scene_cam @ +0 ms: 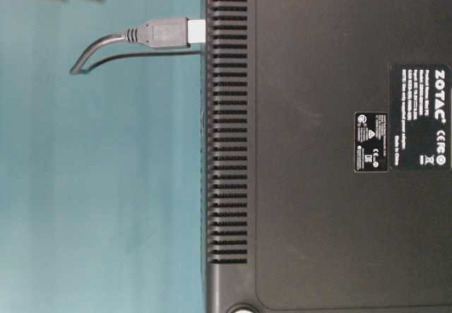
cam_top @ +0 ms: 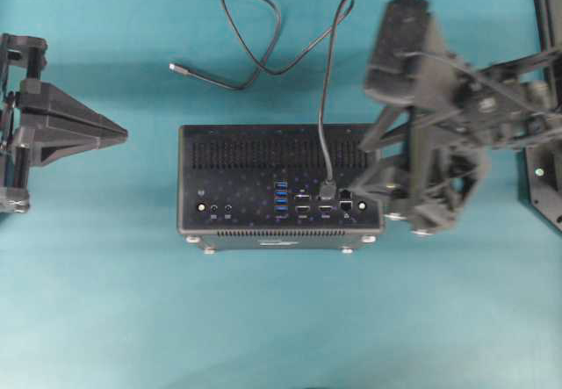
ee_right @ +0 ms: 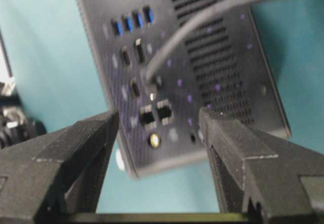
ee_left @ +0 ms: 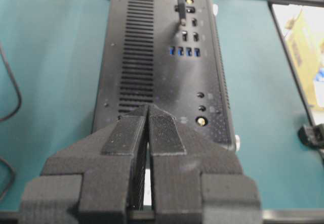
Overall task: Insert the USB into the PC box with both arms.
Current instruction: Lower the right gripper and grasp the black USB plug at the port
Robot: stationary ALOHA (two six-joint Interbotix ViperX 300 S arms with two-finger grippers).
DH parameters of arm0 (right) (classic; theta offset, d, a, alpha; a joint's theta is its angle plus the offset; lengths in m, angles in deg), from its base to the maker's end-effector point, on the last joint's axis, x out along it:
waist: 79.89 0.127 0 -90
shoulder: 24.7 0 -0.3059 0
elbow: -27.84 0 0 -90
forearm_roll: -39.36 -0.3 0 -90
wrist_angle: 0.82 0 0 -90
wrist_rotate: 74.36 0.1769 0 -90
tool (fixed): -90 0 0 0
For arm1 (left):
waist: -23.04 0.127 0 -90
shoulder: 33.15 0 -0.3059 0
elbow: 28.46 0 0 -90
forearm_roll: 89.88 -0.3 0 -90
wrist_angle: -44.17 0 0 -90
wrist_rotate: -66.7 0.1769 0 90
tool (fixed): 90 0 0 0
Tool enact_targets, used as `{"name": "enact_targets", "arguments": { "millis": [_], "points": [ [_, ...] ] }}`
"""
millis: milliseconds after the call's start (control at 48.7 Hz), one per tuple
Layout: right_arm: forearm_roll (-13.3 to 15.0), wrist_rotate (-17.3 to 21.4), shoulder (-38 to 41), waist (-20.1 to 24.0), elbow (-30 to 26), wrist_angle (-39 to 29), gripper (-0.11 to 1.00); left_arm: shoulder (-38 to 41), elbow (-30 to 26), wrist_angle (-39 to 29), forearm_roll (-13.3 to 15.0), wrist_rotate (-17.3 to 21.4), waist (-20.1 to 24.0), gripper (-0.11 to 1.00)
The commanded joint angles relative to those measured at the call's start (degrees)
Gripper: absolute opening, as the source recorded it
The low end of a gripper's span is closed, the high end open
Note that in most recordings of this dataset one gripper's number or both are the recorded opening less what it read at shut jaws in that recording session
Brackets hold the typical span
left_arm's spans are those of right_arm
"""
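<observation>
The PC box (cam_top: 281, 187) lies in the middle of the teal table, port face up. The USB cable (cam_top: 255, 46) loops behind it, and its silvery tip (cam_top: 176, 68) lies on the table. Its black plug (cam_top: 329, 187) stands in a port near the box's right end. In the table-level view a bit of silver metal (scene_cam: 196, 30) shows between the plug (scene_cam: 159, 32) and the box (scene_cam: 318, 143). My right gripper (cam_top: 369, 178) is open beside the box's right end, holding nothing; its view shows the plug (ee_right: 149, 77) ahead. My left gripper (cam_top: 123, 133) is shut and empty, left of the box (ee_left: 162, 57).
The right arm's black frame (cam_top: 544, 99) stands along the right edge. In the left wrist view a black rail (ee_left: 288, 57) and a yellow box (ee_left: 304, 47) lie beyond the table's edge. The cable's loops lie on the table behind the box.
</observation>
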Motion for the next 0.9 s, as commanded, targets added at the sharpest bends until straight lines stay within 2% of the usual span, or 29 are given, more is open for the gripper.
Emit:
{"name": "enact_targets", "arguments": {
  "millis": [0,636,883],
  "points": [
    [0.2,0.5,0.3,0.2,-1.7,0.3,0.7,-0.3,-0.5,0.4,-0.1,0.0,-0.1,0.0],
    [0.2,-0.3,4.5,0.1,-0.7,2.5,0.7,-3.0,1.1,0.4,-0.2,-0.1,-0.1,0.0],
    [0.2,-2.3,4.7,0.0,0.0,2.5,0.7,-3.0,1.1,0.4,-0.2,-0.2,-0.1,0.0]
  ]
}}
